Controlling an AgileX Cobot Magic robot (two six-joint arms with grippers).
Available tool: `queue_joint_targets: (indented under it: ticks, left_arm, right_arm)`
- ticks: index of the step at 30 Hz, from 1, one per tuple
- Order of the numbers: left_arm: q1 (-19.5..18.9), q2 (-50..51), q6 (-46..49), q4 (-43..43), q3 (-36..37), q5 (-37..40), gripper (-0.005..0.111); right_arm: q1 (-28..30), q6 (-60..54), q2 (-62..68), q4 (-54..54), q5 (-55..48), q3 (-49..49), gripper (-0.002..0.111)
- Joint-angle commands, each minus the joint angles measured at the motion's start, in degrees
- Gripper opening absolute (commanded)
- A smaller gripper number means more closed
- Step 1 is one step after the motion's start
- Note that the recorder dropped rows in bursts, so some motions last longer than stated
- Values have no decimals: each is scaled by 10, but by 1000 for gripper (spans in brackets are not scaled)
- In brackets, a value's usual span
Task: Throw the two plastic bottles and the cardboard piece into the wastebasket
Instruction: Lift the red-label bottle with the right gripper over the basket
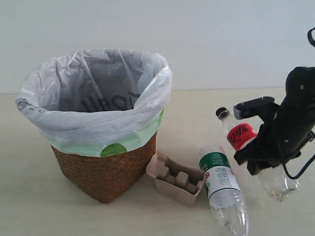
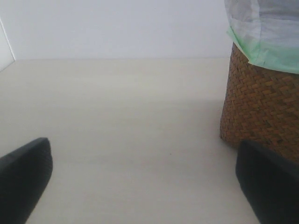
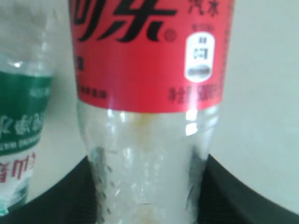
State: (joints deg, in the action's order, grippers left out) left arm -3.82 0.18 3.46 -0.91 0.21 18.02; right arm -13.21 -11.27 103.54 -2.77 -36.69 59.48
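Observation:
The red-label bottle (image 1: 240, 135) with a black cap is being lifted off the table at the right. My right gripper (image 1: 263, 157) is shut on its clear lower body (image 3: 149, 60), one dark finger (image 3: 65, 196) against each side. The green-label bottle (image 1: 220, 183) lies just left of it (image 3: 21, 121). Between that bottle and the wastebasket (image 1: 104, 173) rests the beige cardboard piece (image 1: 175, 180). My left gripper (image 2: 145, 184) stands open over bare table, with the basket's wicker wall (image 2: 261, 107) beside one finger (image 2: 270, 184). It does not show in the exterior view.
The wastebasket's whitish bag (image 1: 98, 93) gapes open at the top, over a pale green one (image 1: 142, 137). A pale wall runs behind the table (image 1: 197, 105).

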Motion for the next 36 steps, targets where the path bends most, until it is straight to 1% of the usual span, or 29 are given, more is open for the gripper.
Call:
queue_joint_targets:
  ticks: [1, 8, 13, 15, 16, 20, 21, 23, 25, 27, 28, 29, 31, 32, 33, 34, 36]
  left_arm:
    - [4, -2, -5, -1, -2, -4, 108]
    - [4, -2, -5, -1, -2, -4, 108]
    - [4, -2, -5, -1, -2, -4, 108]
    - [4, -2, -5, -1, -2, -4, 108]
    - [4, -2, -5, -1, -2, -4, 108]
    - [4, -2, -5, -1, -2, -4, 108]
    - [4, -2, -5, -1, -2, -4, 108]
    - [4, -2, -5, -1, -2, -4, 108]
    - [4, -2, -5, -1, -2, -4, 108]
    - [4, -2, -5, -1, -2, -4, 108]
    - [4, -2, -5, -1, -2, -4, 108]
    - [4, -2, -5, -1, -2, -4, 108]
    - [4, -2, -5, -1, -2, -4, 108]
    - [4, -2, -5, -1, -2, -4, 108]
    - [4, -2, -5, -1, -2, -4, 108]
    - [4, -2, -5, -1, -2, -4, 108]
    - [4, -2, -5, -1, -2, -4, 108]
  right_arm:
    - [1, 22, -61, 6, 49, 1, 0]
    - [29, 54, -247, -5, 186, 1, 0]
    - [29, 54, -312, -20, 224, 1, 0]
    - [27, 54, -316, -56, 227, 1, 0]
    - [16, 48, -315, -94, 230, 1, 0]
    - [-77, 6, -310, -169, 290, 1, 0]
    - [-120, 6, -307, -187, 314, 4, 0]
    - [-205, 6, -299, -193, 320, 29, 0]
    - [-272, 6, -295, -195, 334, 57, 0]
    - [-305, 4, -295, -194, 337, 82, 0]
    - [-307, 4, -295, -194, 330, 86, 0]
    - [-302, 1, -295, -189, 327, 86, 0]
    - [-254, 1, -295, -183, 301, 85, 0]
    - [-208, 2, -295, -183, 280, 85, 0]
    - [-179, 2, -295, -183, 266, 85, 0]
    - [-116, 2, -295, -169, 234, 85, 0]
    - [-56, 4, -295, -153, 196, 85, 0]
